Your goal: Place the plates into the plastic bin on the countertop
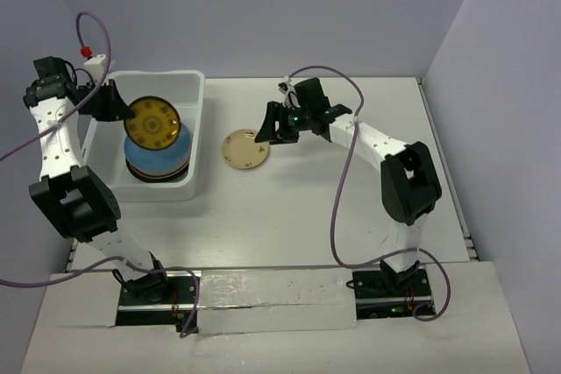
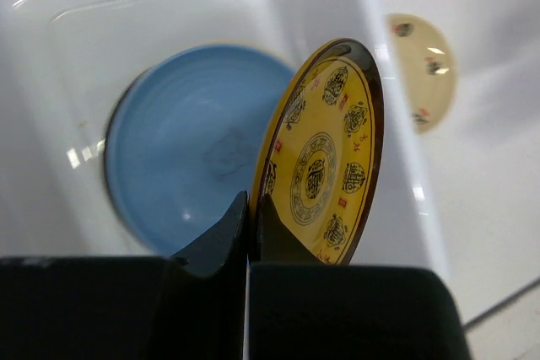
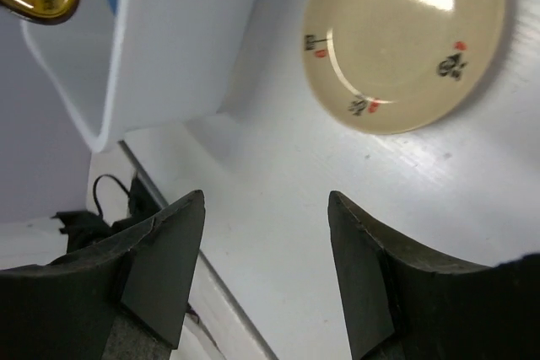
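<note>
My left gripper (image 1: 119, 109) (image 2: 251, 204) is shut on the rim of a dark gold-patterned plate (image 1: 152, 124) (image 2: 325, 158), holding it on edge over the white plastic bin (image 1: 195, 129) (image 2: 211, 14). In the bin lies a stack of plates with a blue plate (image 1: 166, 167) (image 2: 190, 158) on top. A cream plate (image 1: 245, 150) (image 3: 405, 40) with small marks lies flat on the countertop (image 1: 351, 208) right of the bin. My right gripper (image 1: 266, 133) (image 3: 266, 208) is open and empty, just above and right of the cream plate.
Pale lilac walls (image 1: 263, 6) enclose the table at the back and right. The bin's wall (image 3: 169, 48) stands close to the left of the right gripper. A purple cable (image 1: 337, 208) loops over the table beside the right arm.
</note>
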You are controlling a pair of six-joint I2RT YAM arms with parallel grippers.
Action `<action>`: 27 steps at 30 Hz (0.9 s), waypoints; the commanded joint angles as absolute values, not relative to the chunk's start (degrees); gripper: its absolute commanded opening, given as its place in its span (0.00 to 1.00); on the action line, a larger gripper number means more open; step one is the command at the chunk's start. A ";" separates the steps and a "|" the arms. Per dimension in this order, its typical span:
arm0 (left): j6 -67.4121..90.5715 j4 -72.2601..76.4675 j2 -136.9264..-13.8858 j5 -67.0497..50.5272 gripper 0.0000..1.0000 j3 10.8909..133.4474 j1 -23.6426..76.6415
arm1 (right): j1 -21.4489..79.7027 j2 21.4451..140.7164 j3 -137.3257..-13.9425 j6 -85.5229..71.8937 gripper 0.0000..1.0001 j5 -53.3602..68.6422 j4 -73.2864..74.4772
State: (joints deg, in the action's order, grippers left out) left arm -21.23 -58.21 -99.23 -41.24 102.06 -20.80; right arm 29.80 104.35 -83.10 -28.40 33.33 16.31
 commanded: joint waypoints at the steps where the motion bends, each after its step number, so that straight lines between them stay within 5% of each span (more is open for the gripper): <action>1: -20.65 -53.27 -102.70 -34.56 0.00 102.05 -23.29 | 27.08 109.73 -87.27 -30.86 0.67 32.32 14.86; 9: -19.11 -49.04 -108.09 -31.38 0.03 100.85 -23.64 | 26.46 119.63 -94.99 -30.92 0.67 28.45 17.16; 10: -19.10 -48.92 -108.38 -31.27 0.09 100.97 -23.64 | 26.44 120.60 -95.76 -30.85 0.67 28.18 17.30; 14: -17.11 -46.13 -107.87 -29.49 0.67 99.70 -23.73 | 26.28 125.33 -99.09 -31.10 0.67 27.01 18.16; 17: -16.80 -45.66 -106.88 -29.53 0.90 99.01 -23.73 | 26.28 127.61 -100.58 -30.94 0.66 26.03 18.76; 27: -14.08 -45.86 -102.42 -33.80 0.95 100.60 -23.73 | 26.28 131.69 -102.17 -30.23 0.54 24.50 18.99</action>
